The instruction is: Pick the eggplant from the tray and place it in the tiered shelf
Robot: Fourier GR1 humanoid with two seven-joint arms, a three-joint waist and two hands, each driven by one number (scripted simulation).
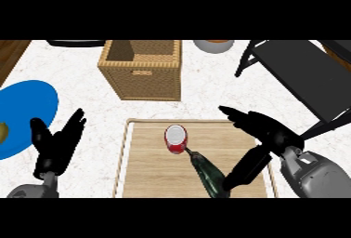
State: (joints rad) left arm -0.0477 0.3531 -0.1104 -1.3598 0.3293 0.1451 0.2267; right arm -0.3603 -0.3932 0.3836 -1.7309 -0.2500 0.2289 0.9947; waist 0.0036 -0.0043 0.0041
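Observation:
A dark green, elongated eggplant (207, 175) lies on the wooden tray (147, 172), pointing from the tray's middle toward the near edge. A red and white can (176, 139) stands just beyond its far tip. My right hand (266, 133) hovers over the tray's right side, open, fingers stretched to the upper left and thumb (241, 171) hanging down close beside the eggplant. It holds nothing. My left hand (56, 143) rests open, fingers up, left of the tray. The black tiered shelf (296, 69) stands at the back right.
A wicker basket (141, 69) stands behind the tray. A blue plate (24, 111) lies at the left edge, with something yellowish on its near side. A grey bowl (214, 45) and a dark round item (75, 42) sit at the back.

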